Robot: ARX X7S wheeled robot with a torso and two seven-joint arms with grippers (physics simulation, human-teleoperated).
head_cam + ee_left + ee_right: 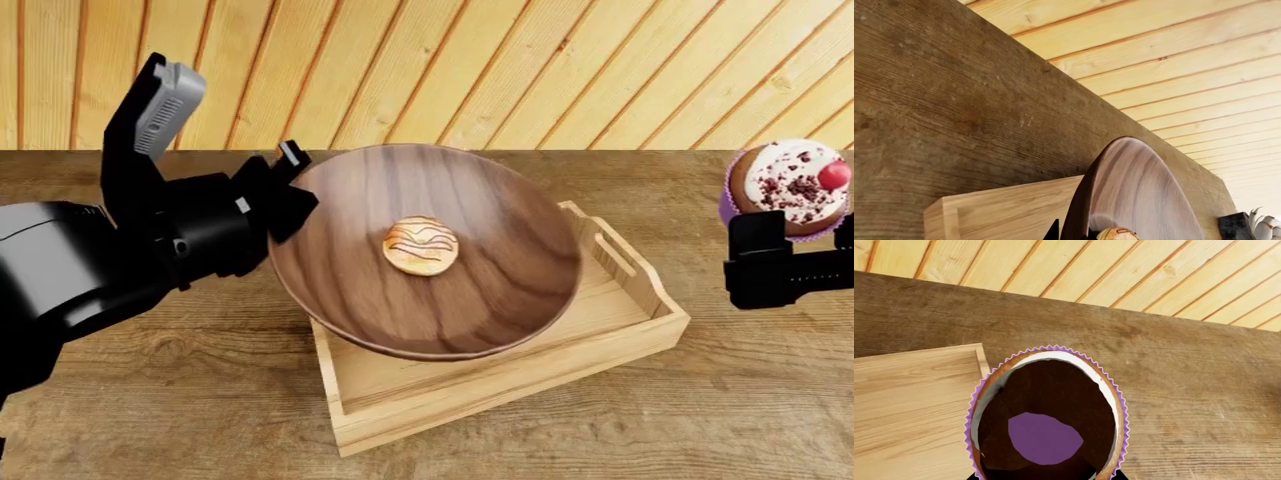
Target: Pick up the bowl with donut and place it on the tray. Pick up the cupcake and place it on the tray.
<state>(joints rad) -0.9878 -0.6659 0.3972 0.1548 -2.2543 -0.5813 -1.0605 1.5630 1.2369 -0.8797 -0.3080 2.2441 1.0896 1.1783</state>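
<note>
The dark wooden bowl [467,290] hangs tilted above the pale-wood tray [534,385], its rim pinched by my left gripper [291,185], which is shut on it. The glazed donut [420,246] lies inside the bowl. In the left wrist view the bowl [1141,195] stands edge-on between my left gripper's [1071,234] dark fingertips, with the donut [1117,234] beside them and the tray [1007,210] behind. My right gripper [785,238] is shut on the cupcake [790,185], held in the air to the right of the tray. The right wrist view shows the cupcake's [1047,415] purple underside above the gripper [1047,477].
A brown wooden table [747,400] carries the tray, with a slatted wooden wall [534,70] behind it. A corner of the tray [914,405] lies beside the cupcake in the right wrist view. My left arm's black body [94,270] fills the left side.
</note>
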